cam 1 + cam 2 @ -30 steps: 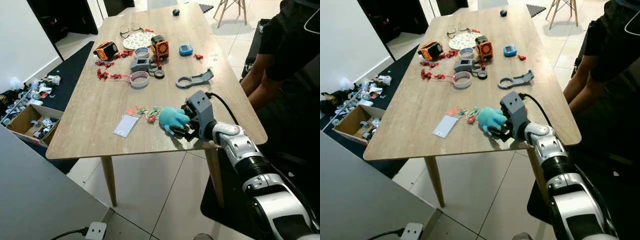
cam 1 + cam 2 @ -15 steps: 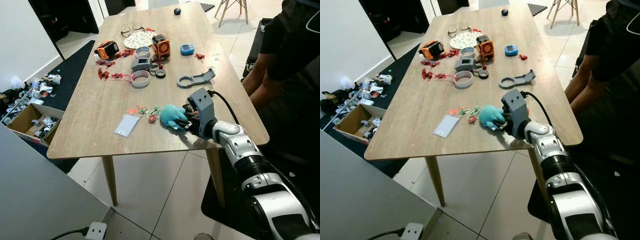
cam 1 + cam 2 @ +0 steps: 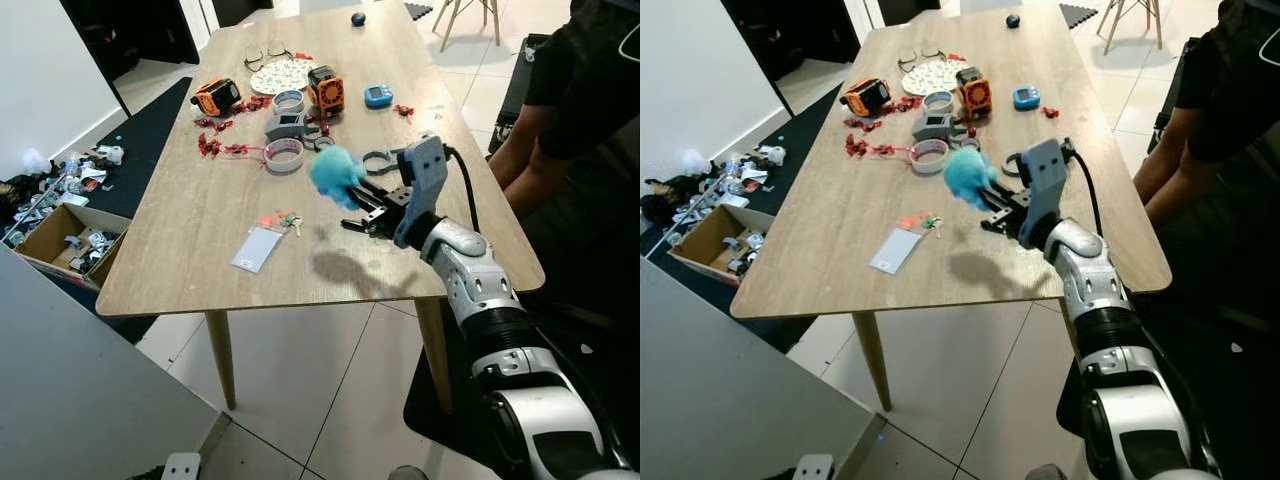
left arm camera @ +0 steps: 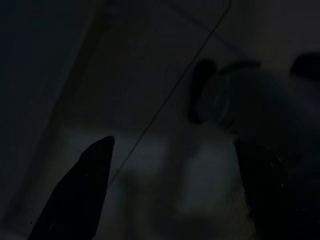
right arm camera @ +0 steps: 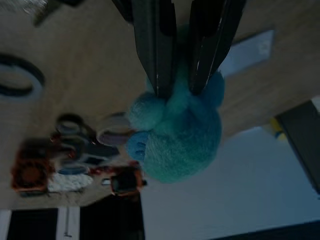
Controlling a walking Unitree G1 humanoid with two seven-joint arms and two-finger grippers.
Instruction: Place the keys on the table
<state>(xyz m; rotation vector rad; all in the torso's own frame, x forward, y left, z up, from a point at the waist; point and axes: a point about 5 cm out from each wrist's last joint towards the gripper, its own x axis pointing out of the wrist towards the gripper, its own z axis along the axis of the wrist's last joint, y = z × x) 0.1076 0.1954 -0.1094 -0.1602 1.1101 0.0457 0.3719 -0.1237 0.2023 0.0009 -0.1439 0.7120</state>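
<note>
My right gripper [image 3: 352, 198] is shut on a fluffy blue plush toy [image 3: 335, 172] and holds it in the air above the middle of the wooden table [image 3: 190, 215]. In the right wrist view both black fingers [image 5: 160, 55] press into the plush toy [image 5: 177, 140]. A small bunch of keys [image 3: 283, 219] with red and green tags lies flat on the table, left of the gripper and beside a white card [image 3: 256, 248]. Whether anything hangs from the plush I cannot tell. The left gripper [image 4: 172, 142] hangs in the dark with its fingers apart.
The table's far half is crowded with orange devices [image 3: 215, 97], tape rolls [image 3: 283, 156], a grey tool [image 3: 385, 160], glasses [image 3: 262, 52] and a blue timer [image 3: 378, 96]. A person in black [image 3: 585, 120] sits at the right edge. A cardboard box [image 3: 50, 235] of clutter stands on the floor left.
My right gripper has closed on the blue plush and lifted it off the table, up and toward the far side. The keys and the card stay on the table.
</note>
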